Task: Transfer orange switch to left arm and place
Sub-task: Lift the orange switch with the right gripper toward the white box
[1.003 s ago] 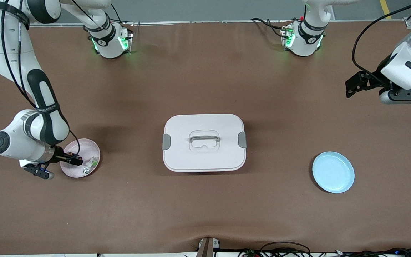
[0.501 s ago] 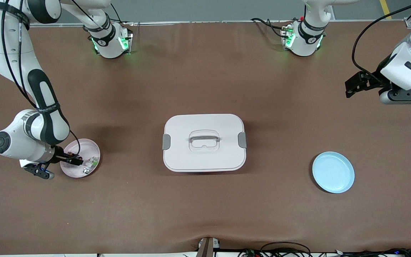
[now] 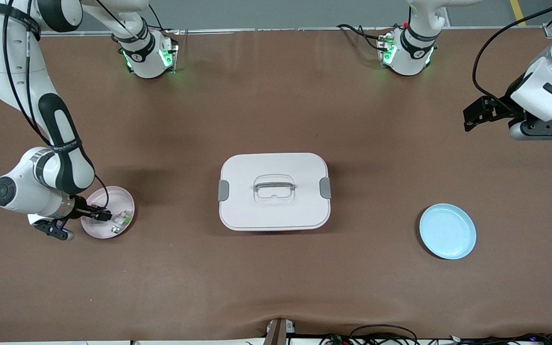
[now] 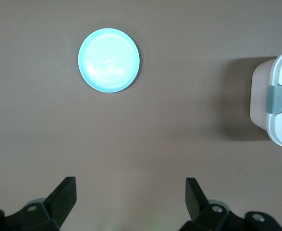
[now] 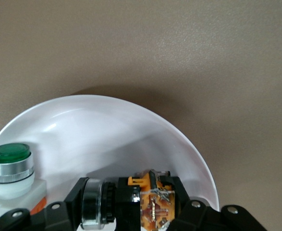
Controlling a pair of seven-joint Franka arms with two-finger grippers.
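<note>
Right wrist view shows the right pincer [image 5: 126, 211] clamped on the orange switch [image 5: 148, 202] inside the pink plate [image 3: 121, 200]: pickup step. Next, lift clear, skirting the box [image 3: 274, 191]. Left pincer [image 4: 131, 197] waits, spread apart, over bare tabletop [image 3: 276, 96].

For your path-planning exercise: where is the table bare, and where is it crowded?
Bare: between the box and the blue plate; between the box and both bases. Crowded: the pink plate, holding the green switch and right gripper.
</note>
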